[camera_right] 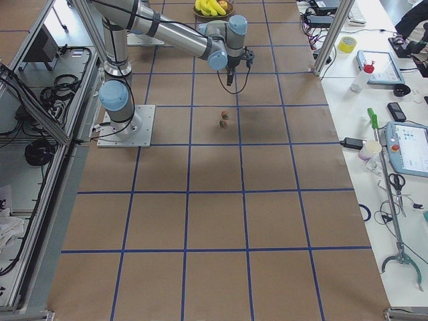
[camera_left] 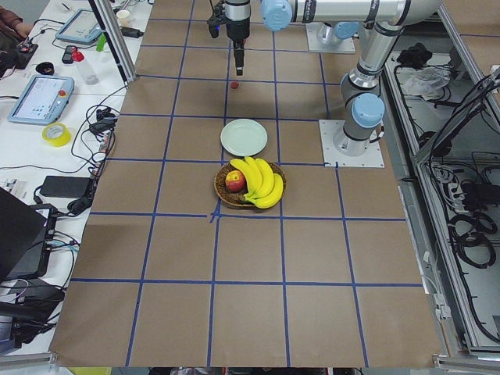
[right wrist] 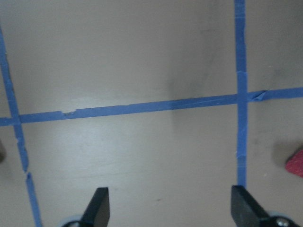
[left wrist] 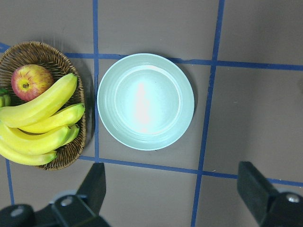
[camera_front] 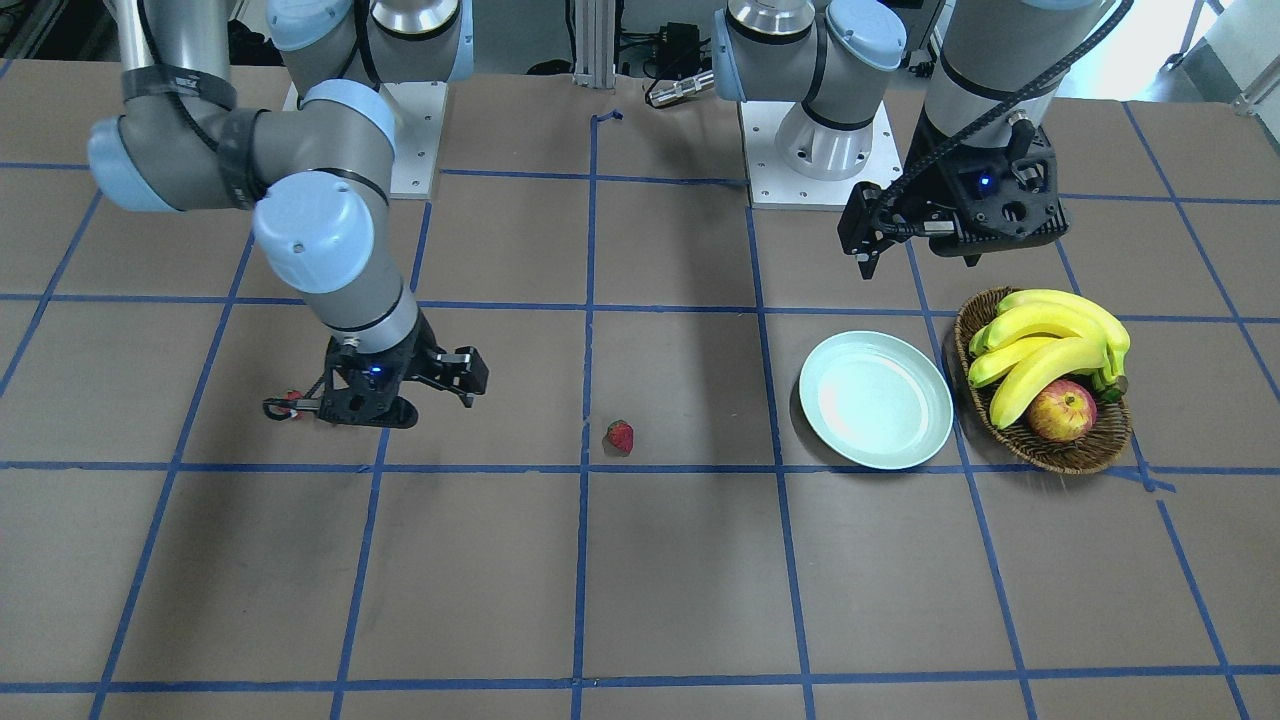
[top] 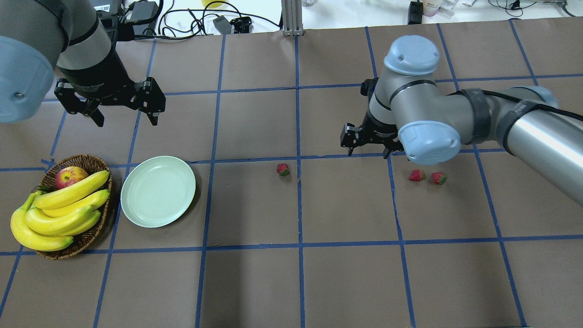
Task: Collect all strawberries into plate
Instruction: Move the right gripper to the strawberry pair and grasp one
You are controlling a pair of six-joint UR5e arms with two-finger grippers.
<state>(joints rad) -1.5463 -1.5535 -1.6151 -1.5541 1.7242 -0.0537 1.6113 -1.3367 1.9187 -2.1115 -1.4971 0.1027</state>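
On the counter, the strawberries look light and soft: pinch mid-body gently. Left claw and right claw gape empty.

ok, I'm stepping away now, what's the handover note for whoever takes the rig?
Left pincer: open, empty, raised near the plate.
Right pincer: open, empty, low over the table.
Middle strawberry lies alone on the table; strawberry pair lies side by side beside the right pincer.
Plate is empty.
Done: nothing collected yet.
Left: all three strawberries.
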